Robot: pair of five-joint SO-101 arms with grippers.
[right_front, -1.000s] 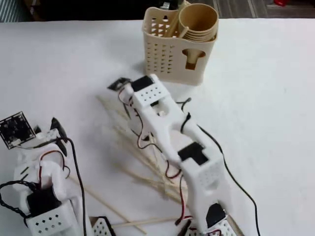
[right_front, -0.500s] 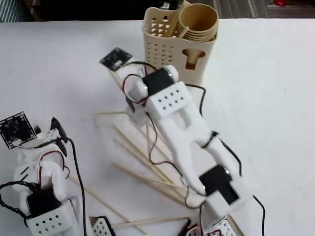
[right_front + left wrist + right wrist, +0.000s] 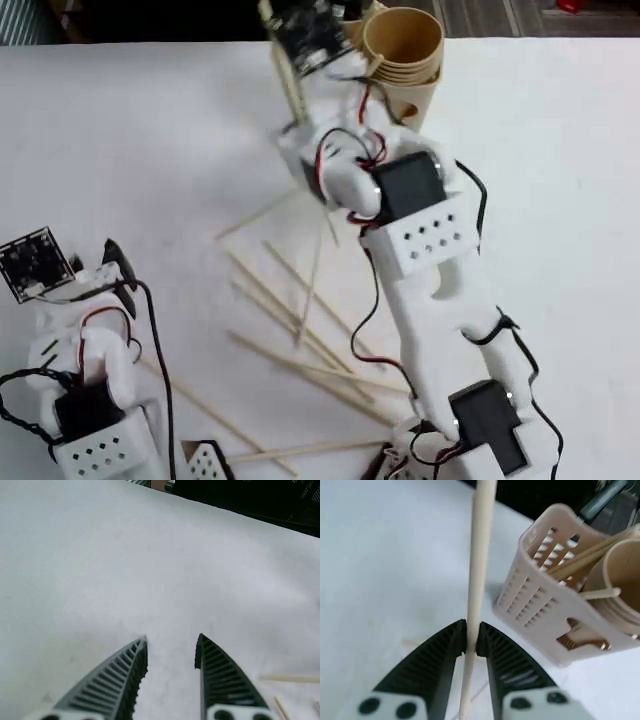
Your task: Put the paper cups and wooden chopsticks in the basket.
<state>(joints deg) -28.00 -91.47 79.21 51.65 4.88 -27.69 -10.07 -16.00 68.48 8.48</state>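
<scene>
My right gripper (image 3: 471,627) is shut on a wooden chopstick (image 3: 481,540), which stands upright between its fingers beside the cream perforated basket (image 3: 540,605). The basket holds a stack of paper cups (image 3: 620,580) and a few chopsticks (image 3: 585,555). From above, the held chopstick (image 3: 286,80) rises at the basket's left side, and the right arm hides most of the basket (image 3: 427,98); the cups (image 3: 403,45) show behind it. Several chopsticks (image 3: 290,320) lie scattered on the white table. My left gripper (image 3: 171,639) stands open over bare table at the lower left.
The left arm (image 3: 90,400) sits folded at the table's front left corner. A chopstick end (image 3: 290,679) lies near the left gripper. A dark handle (image 3: 600,502) sticks up from the basket's far side. The table's right half is open white surface.
The right arm has swung from the chopstick pile toward the basket, lifting one chopstick up beside it. The left arm has not moved.
</scene>
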